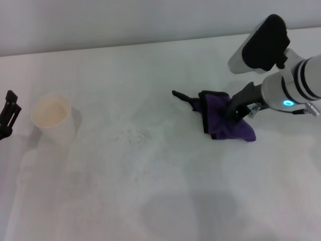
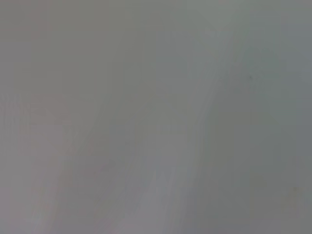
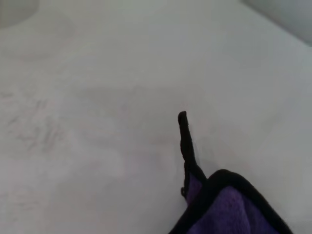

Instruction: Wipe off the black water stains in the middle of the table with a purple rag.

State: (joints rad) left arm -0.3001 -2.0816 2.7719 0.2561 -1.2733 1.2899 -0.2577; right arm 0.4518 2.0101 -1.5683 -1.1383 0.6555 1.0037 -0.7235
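The purple rag (image 1: 228,125) lies on the white table (image 1: 150,196) at the right of centre, its black loop tab (image 1: 183,96) pointing left. My right gripper (image 1: 233,109) is down on the rag's top and shut on it. The right wrist view shows the rag's black-trimmed edge (image 3: 229,209) and tab (image 3: 184,136) over bare tabletop. No dark blot shows in any view; only a faint grey smudge (image 1: 133,135) lies left of the rag. My left gripper (image 1: 9,114) is parked at the table's far left edge.
A cream paper cup (image 1: 52,118) stands at the left, close to the left gripper. The table's back edge meets a pale wall. The left wrist view shows only a blank pale surface.
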